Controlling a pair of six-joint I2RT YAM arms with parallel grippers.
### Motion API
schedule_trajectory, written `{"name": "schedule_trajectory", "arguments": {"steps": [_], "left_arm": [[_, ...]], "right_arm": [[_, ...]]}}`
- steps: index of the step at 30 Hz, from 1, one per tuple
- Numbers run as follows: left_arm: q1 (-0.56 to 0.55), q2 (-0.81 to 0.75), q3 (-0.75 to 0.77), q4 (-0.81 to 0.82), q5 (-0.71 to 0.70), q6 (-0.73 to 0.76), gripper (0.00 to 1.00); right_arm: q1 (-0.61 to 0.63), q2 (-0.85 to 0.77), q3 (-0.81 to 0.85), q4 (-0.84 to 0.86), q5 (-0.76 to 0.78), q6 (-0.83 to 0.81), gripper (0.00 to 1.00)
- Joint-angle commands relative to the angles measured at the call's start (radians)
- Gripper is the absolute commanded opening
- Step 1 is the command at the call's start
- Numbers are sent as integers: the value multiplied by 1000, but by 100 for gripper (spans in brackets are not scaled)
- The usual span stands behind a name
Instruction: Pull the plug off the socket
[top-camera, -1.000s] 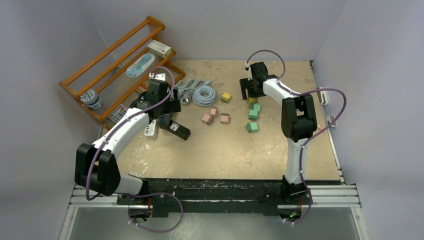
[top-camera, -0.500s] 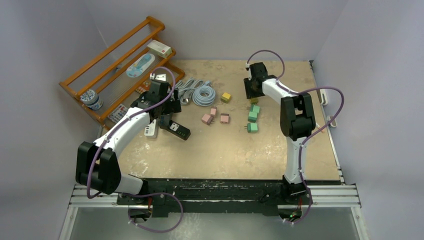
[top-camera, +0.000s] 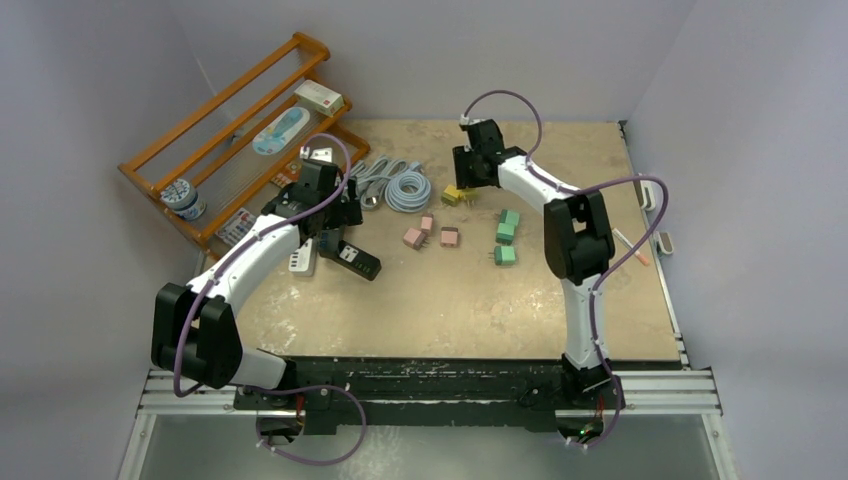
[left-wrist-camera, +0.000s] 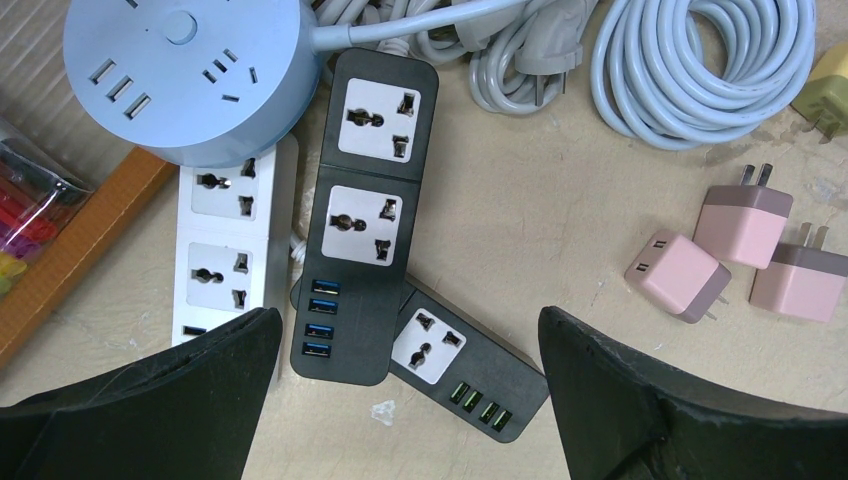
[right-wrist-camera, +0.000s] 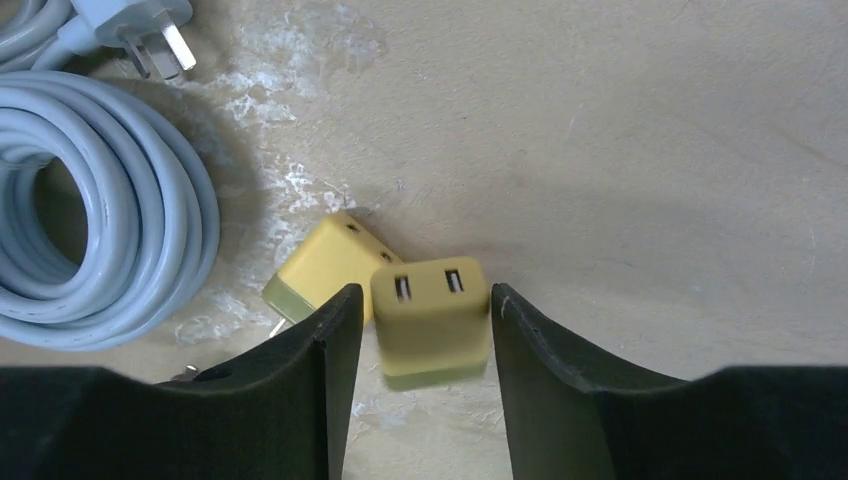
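Two yellow plugs sit at the far middle of the desk (right-wrist-camera: 650, 150), just right of the coil (right-wrist-camera: 100, 210): the loose plug (right-wrist-camera: 325, 265) lies flat, and the other plug (right-wrist-camera: 430, 320) is being released by the right pincer (right-wrist-camera: 420, 330), between its opening fingers and clear of any socket. It runs lengthwise along the fingers, USB face pointing back toward the wrist, prongs hidden. The left pincer (left-wrist-camera: 407, 320) hangs wide and empty over the strips (left-wrist-camera: 365, 215) on the left, well apart, so the right arm looks best placed.

Yellow plug (right-wrist-camera: 430, 320), black socket strip (left-wrist-camera: 365, 215)
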Motion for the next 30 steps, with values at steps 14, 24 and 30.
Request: {"name": "schedule_trajectory", "arguments": {"steps": [14, 24, 30], "left_arm": [[4, -108, 12, 99, 50, 46, 100], [0, -372, 35, 223, -157, 87, 100], [1, -426, -42, 310, -210, 58, 100]], "right_arm": [[-15, -252, -35, 226, -174, -73, 99], [-86, -804, -565, 663, -106, 4, 99], [-86, -1061, -877, 791, -45, 30, 99]]}}
